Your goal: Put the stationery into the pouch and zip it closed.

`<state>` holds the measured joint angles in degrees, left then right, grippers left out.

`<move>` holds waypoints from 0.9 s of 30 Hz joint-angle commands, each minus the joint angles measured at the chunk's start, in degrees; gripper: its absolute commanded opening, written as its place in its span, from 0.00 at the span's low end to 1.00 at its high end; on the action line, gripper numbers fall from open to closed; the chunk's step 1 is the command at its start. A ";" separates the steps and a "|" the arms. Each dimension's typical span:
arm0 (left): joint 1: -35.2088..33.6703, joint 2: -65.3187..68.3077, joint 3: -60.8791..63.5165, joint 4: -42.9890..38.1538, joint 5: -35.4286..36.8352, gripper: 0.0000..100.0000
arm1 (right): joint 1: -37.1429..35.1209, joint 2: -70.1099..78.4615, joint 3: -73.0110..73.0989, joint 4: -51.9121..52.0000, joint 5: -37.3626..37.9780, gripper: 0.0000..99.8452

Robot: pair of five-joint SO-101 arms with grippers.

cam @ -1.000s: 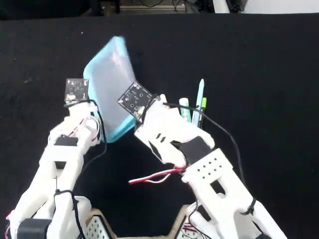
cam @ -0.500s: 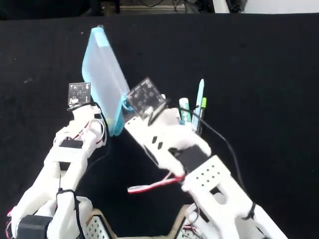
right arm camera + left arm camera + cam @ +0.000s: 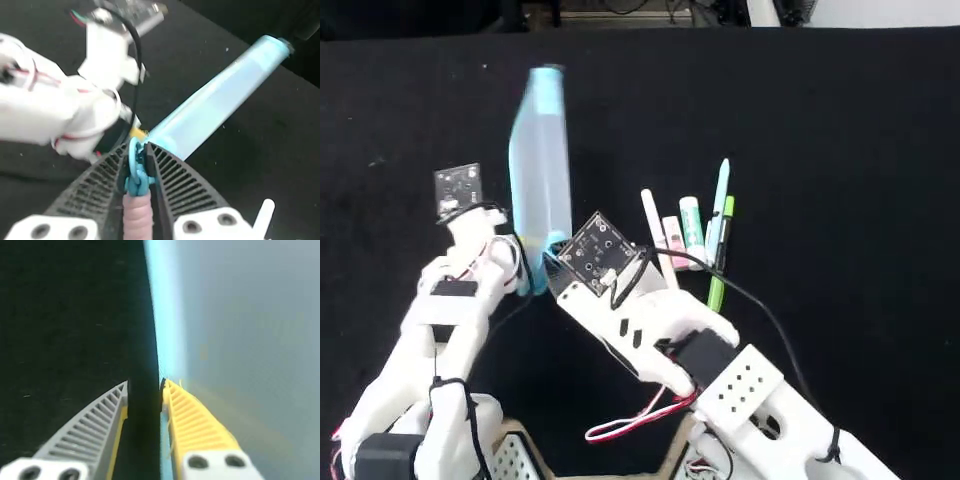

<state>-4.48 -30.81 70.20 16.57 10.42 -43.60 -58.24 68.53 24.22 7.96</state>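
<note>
The translucent light-blue zip pouch (image 3: 540, 170) stood on edge, its long axis running away from both arms. At its near end the right pincer (image 3: 139, 165) clamped the teal zip pull (image 3: 134, 175) and the left pincer (image 3: 145, 402) stood part open beside the edge.

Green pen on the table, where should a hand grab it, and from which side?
Take the green pen by its near end, from above, closing across the barrel: that end juts free, while its far half lies against the light blue pen.
</note>
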 commanded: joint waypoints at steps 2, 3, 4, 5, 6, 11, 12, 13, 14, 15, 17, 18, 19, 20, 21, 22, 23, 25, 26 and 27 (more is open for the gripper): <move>-2.42 -0.53 -0.84 -0.44 0.53 0.12 | 0.53 -2.07 4.09 -7.82 -0.35 0.01; -2.33 -0.53 -0.84 -0.44 0.53 0.12 | 0.35 -2.07 5.14 -9.49 -0.35 0.01; -2.24 -0.53 -0.84 -0.44 0.53 0.12 | -0.18 -2.07 5.85 -10.73 -0.35 0.01; -2.15 -0.44 -0.84 -0.44 0.53 0.12 | -0.53 -2.07 6.11 -11.52 -0.35 0.01; -1.45 -0.09 -0.84 -0.44 0.53 0.12 | -0.70 -2.07 6.02 -11.60 -0.35 0.01; 5.49 0.09 -0.48 0.97 0.44 0.12 | 1.58 -2.07 1.71 -8.70 -0.35 0.01; 7.08 0.09 -0.40 0.97 0.44 0.12 | 2.29 -2.24 0.57 -7.47 -0.35 0.01; 8.48 0.09 -0.31 0.88 0.44 0.12 | 3.08 -2.33 -0.75 -6.07 -0.09 0.01; 9.80 0.09 -0.13 0.70 0.44 0.12 | 3.87 -2.33 -2.07 -4.48 0.97 0.01; 11.03 0.09 -0.13 0.70 0.44 0.12 | 4.31 -2.33 -3.12 -2.73 2.64 0.01; 12.62 0.09 -0.22 0.70 0.53 0.12 | 4.31 -2.07 -4.00 -0.09 6.07 0.01; 12.88 0.09 -0.22 0.70 0.62 0.12 | 4.13 -2.07 -3.38 0.62 7.03 0.01; 12.79 0.09 -0.22 0.70 0.70 0.12 | 3.43 -2.07 -2.51 0.62 7.74 0.01; 12.53 0.09 -0.13 0.70 0.62 0.12 | 2.81 -2.07 -1.36 0.62 8.18 0.01; 11.74 0.09 -0.13 0.88 0.53 0.12 | 2.29 -2.07 -0.22 0.44 8.26 0.01; 10.51 0.09 -0.13 1.14 0.53 0.12 | 1.67 -2.07 0.92 -0.26 8.18 0.01; 8.84 0.09 -0.13 1.14 0.53 0.12 | 0.97 -2.07 2.07 -1.41 8.18 0.01; 4.79 0.09 -0.04 1.14 0.44 0.12 | -0.09 -2.07 4.44 -4.66 8.09 0.01; 2.68 0.09 -0.04 1.14 0.44 0.12 | -0.88 -2.07 5.85 -6.59 8.09 0.01; 0.75 0.09 -0.22 1.14 0.44 0.12 | -1.76 -2.07 7.16 -8.09 8.09 0.01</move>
<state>3.08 -30.55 70.20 17.27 10.42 -42.73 -58.86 72.84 22.02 15.34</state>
